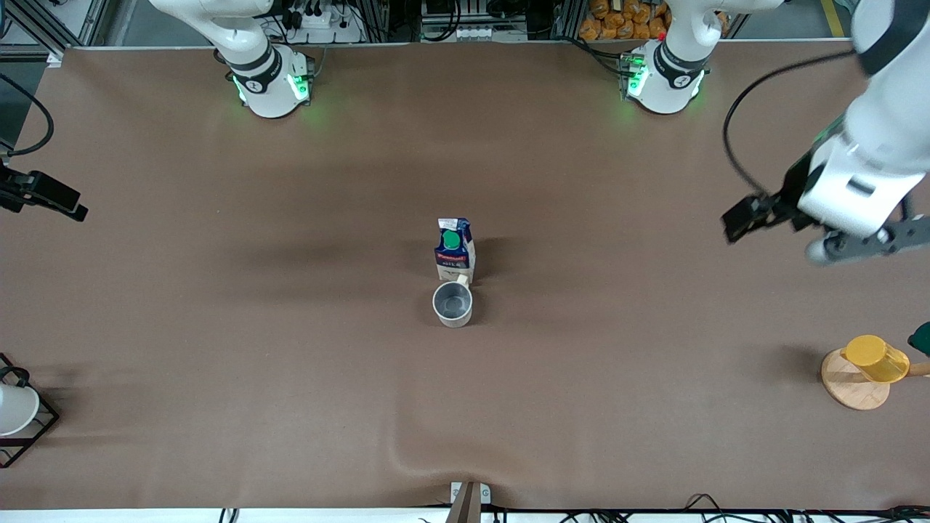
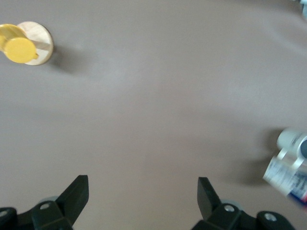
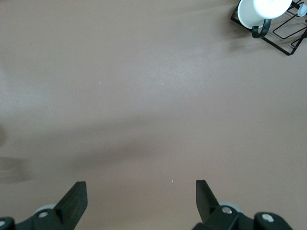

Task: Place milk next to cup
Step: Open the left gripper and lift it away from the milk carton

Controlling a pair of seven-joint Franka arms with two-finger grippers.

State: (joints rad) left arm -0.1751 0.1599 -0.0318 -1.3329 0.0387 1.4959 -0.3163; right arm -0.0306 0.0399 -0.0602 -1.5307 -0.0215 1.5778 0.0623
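The milk (image 1: 455,249), a dark blue carton with a green cap, stands upright at the middle of the table. The cream-white cup (image 1: 453,303) stands just nearer the front camera, its handle toward the carton and almost touching it. Both show blurred at the edge of the left wrist view, the milk (image 2: 288,175) beside the cup (image 2: 291,140). My left gripper (image 1: 864,243) is open and empty in the air over the left arm's end of the table, well away from both; its own view (image 2: 143,184) shows bare table between the fingers. My right gripper (image 3: 140,189) is open and empty over bare table.
A yellow cup (image 1: 875,358) lies on a round wooden stand (image 1: 854,388) near the left arm's end, also in the left wrist view (image 2: 18,48). A white cup (image 3: 256,12) sits in a black wire rack (image 1: 33,432) at the right arm's end.
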